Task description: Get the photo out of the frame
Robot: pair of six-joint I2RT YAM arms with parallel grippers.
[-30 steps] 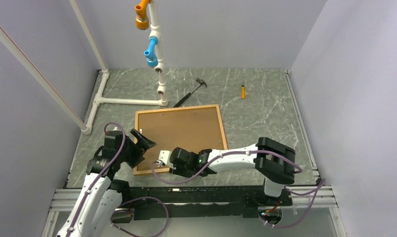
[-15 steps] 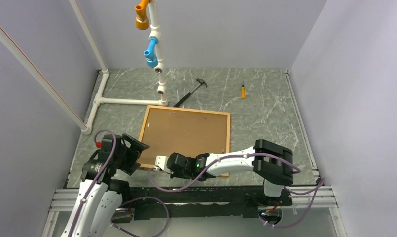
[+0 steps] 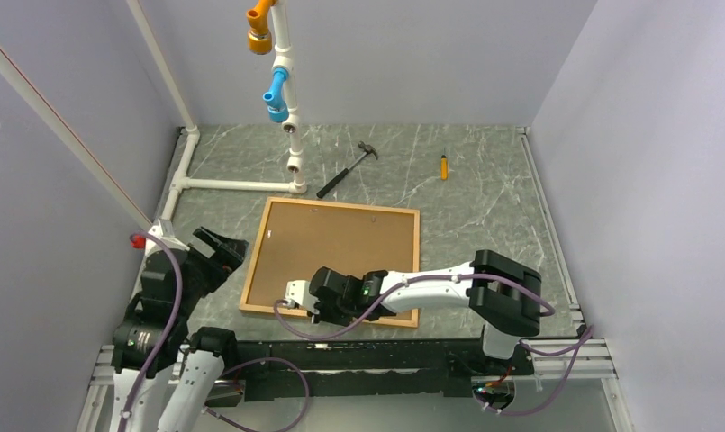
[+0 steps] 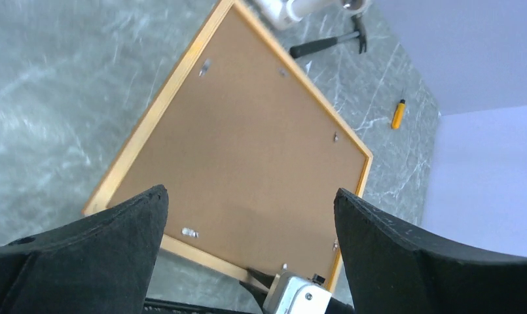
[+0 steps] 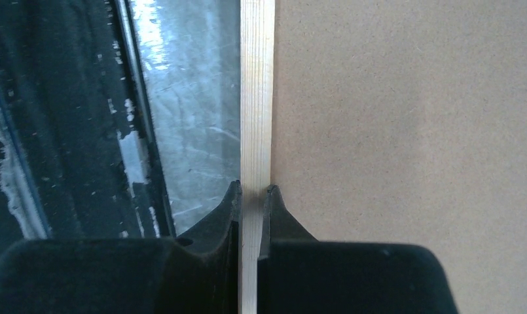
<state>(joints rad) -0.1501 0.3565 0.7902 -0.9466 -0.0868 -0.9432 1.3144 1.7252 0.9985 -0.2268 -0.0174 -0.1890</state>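
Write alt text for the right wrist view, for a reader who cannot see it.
The right gripper is shut on the frame, its two black fingers pinching the thin pale wooden edge that runs up the picture. On the picture's right side lies the brown board back of the photo; on its left side, the grey marbled table.

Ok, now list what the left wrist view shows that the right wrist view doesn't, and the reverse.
Left wrist only: the whole frame lying back up, its small metal clips, the hammer, the yellow screwdriver, the white pipe, and the open left gripper above the board.
Right wrist only: a close view of the right gripper shut on the frame's pale wooden edge, and the dark rail beside the table.
Both: the right gripper, the frame, the photo seen from its brown board back, and the marbled table.
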